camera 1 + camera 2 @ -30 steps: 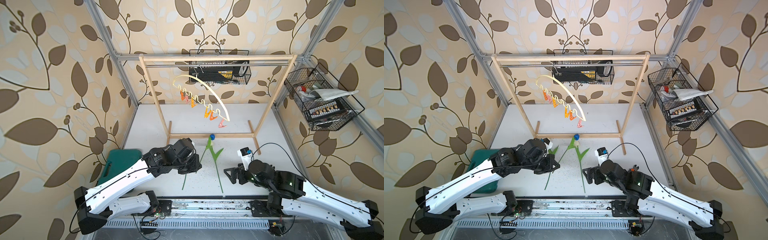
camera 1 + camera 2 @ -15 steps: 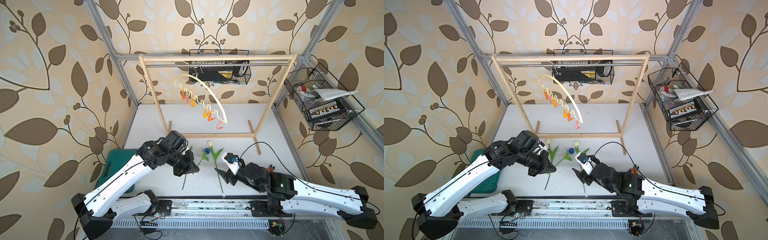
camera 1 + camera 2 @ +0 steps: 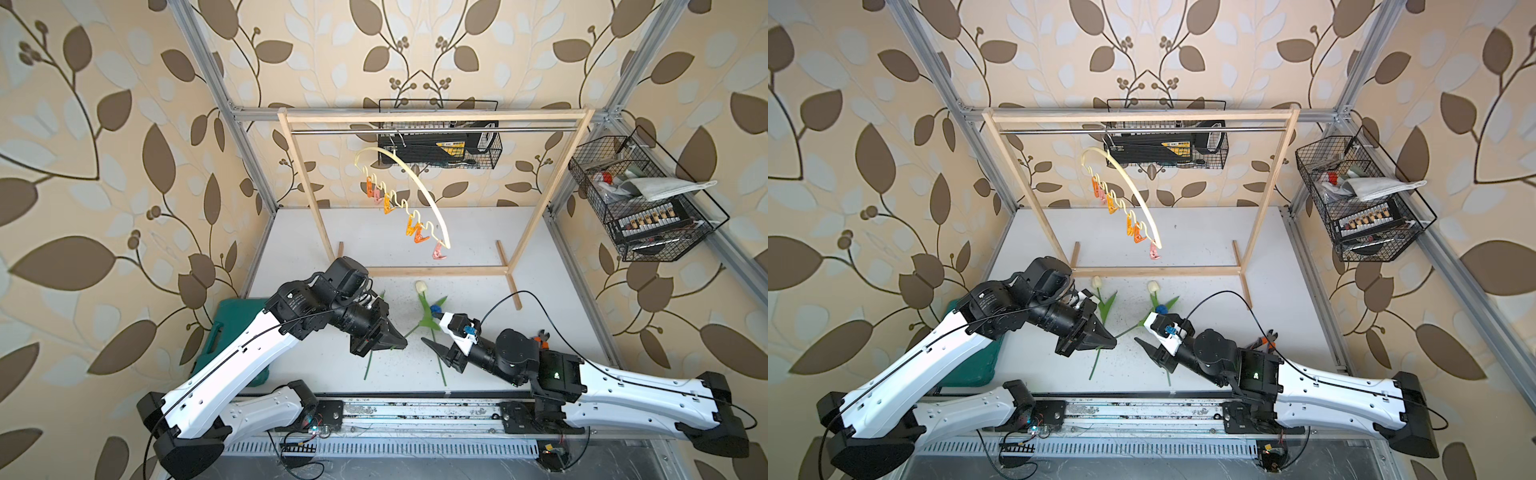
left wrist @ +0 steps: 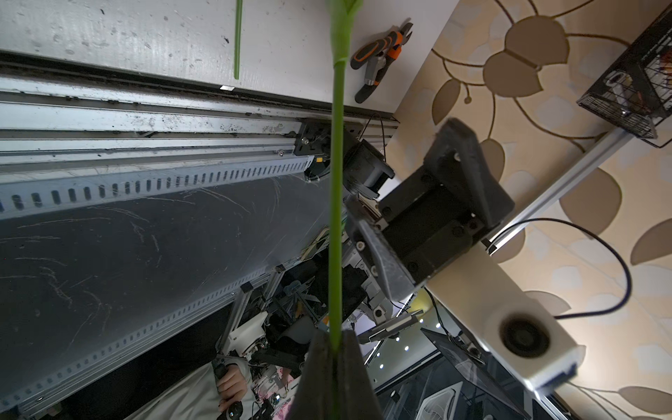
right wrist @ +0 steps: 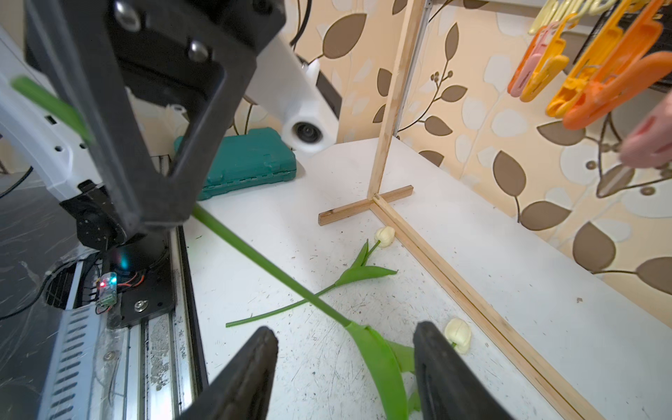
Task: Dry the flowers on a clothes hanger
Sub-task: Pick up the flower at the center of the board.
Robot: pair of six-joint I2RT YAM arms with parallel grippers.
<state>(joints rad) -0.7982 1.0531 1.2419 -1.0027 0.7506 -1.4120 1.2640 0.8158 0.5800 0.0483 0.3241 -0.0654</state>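
My left gripper (image 4: 334, 343) is shut on the thin green stem (image 4: 336, 182) of the blue flower (image 3: 435, 308), which hangs lifted off the table in both top views. My right gripper (image 5: 345, 367) is open, and its two fingers straddle that flower's long leaf (image 5: 378, 360) without touching it. Two white flowers (image 5: 385, 236) (image 5: 458, 334) lie on the white table near the rack's base bar. The cream clothes hanger (image 3: 415, 187) hangs by its hook from the metal rod above, with orange, yellow and pink clothespins (image 3: 417, 232) along its wavy bar.
The wooden rack (image 3: 419, 271) spans the table behind the flowers. A green case (image 3: 232, 328) sits at the left edge. Orange-handled pliers (image 3: 540, 336) lie by my right arm. Wire baskets (image 3: 644, 203) (image 3: 436, 145) hang on the right and back walls.
My right gripper has reached left to the held flower and narrowed its jaws. The left gripper has lifted the blue flower higher.
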